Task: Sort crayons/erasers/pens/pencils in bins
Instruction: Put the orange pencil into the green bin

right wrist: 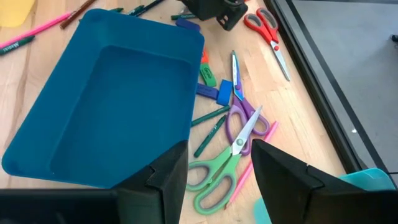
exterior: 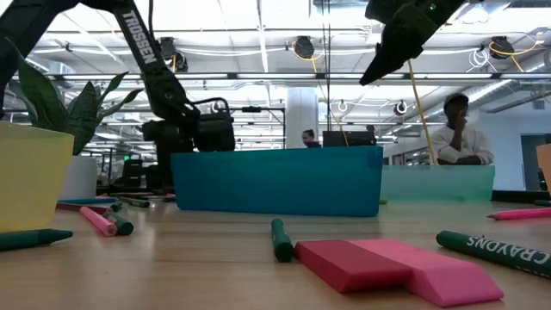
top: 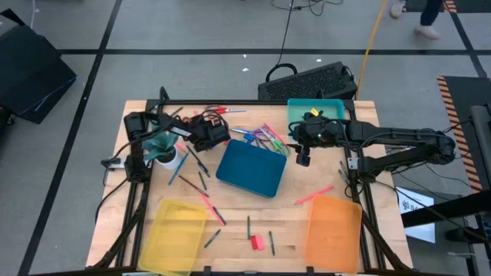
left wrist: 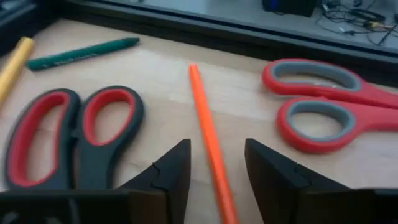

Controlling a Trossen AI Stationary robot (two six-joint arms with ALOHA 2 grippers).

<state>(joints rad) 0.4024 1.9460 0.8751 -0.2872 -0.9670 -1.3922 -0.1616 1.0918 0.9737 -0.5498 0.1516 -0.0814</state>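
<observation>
Both jaws stand open: my left gripper (left wrist: pixel 214 177) straddles an orange pen (left wrist: pixel 210 140) at the far left, my right gripper (right wrist: pixel 217 180) hovers beside the blue bin (right wrist: pixel 112 99). Erasers (top: pixel 258 242) lie near, between yellow and orange bins.

Scissors (right wrist: pixel 231 144) and a seated person (exterior: pixel 459 133).

Bright, even overhead light; soft shadows; near foreground blurred in low view.

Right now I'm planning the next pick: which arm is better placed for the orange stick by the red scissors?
Left. The left gripper is open, with the orange stick running between its fingers. The right gripper hangs beside the dark blue bin.
</observation>
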